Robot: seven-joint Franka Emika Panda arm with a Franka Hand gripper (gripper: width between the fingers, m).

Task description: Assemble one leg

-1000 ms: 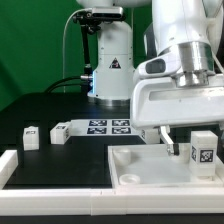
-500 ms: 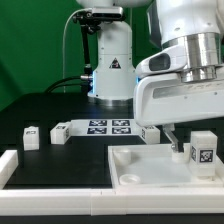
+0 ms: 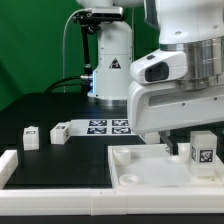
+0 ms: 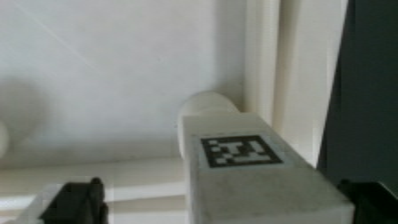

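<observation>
**My gripper is open, with the leg between its fingers**

My arm (image 3: 185,70) fills the exterior view's right and hangs low over the white tray (image 3: 116,166). The tray lies in the foreground on the black table (image 3: 50,110). Behind it, near the middle, the marker board (image 3: 108,126) lies flat.

The leg (image 3: 203,152) stands upright at the exterior view's right, under my wrist, with its square tag facing the camera. In the wrist view it is over the tray's white surface, close to the rim.

Two small white parts (image 3: 31,137) and (image 3: 60,131) stand well apart from the leg, toward the exterior view's left.

My gripper (image 4: 217,205) is not closed. One of its fingers (image 4: 71,202) is clearly apart from the leg and the other is just beside it. I cannot tell if that one touches.
</observation>
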